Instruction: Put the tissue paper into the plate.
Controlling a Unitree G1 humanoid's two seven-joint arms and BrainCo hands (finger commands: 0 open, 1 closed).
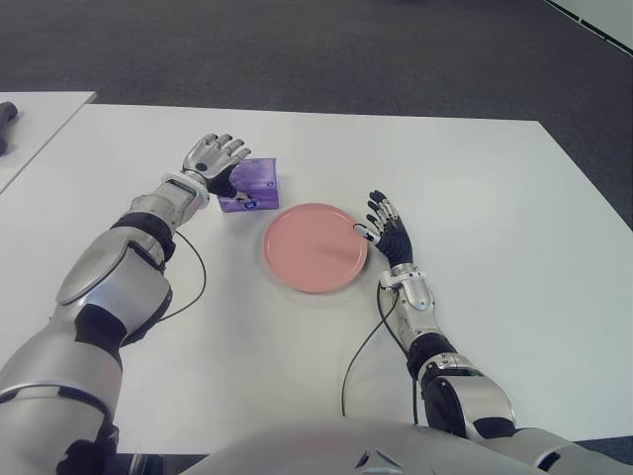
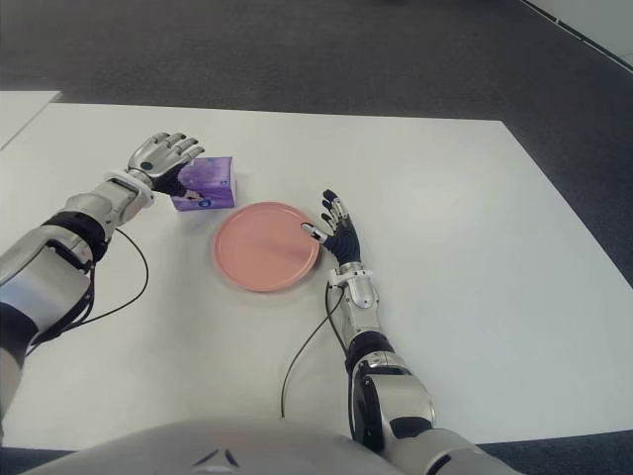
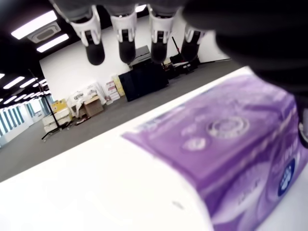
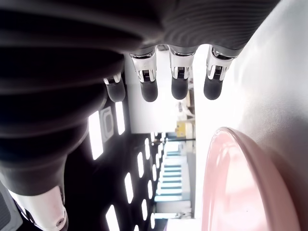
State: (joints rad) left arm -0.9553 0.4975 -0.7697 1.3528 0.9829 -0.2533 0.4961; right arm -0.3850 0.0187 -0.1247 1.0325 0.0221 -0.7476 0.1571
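I see the purple tissue pack [image 1: 251,185] lying on the white surface [image 1: 495,198] in the upper left of the frame, just beside the pink plate [image 1: 315,247] at centre, with nothing on the plate. My left hand [image 1: 212,161] sits over the left end of the pack; in its wrist view the four fingers [image 3: 126,45] reach out straight above the purple wrapper, spread apart and not closed round it, so the pack is not grasped. My right hand [image 1: 387,230] shows at the right edge of the plate, its fingers [image 4: 179,86] extended and apart, holding nothing; the thumb tip looks to reach the plate's rim, though I cannot tell whether it touches. A thin black cable [image 1: 361,351] trails across the surface from the right wrist toward the lower edge of the frame.
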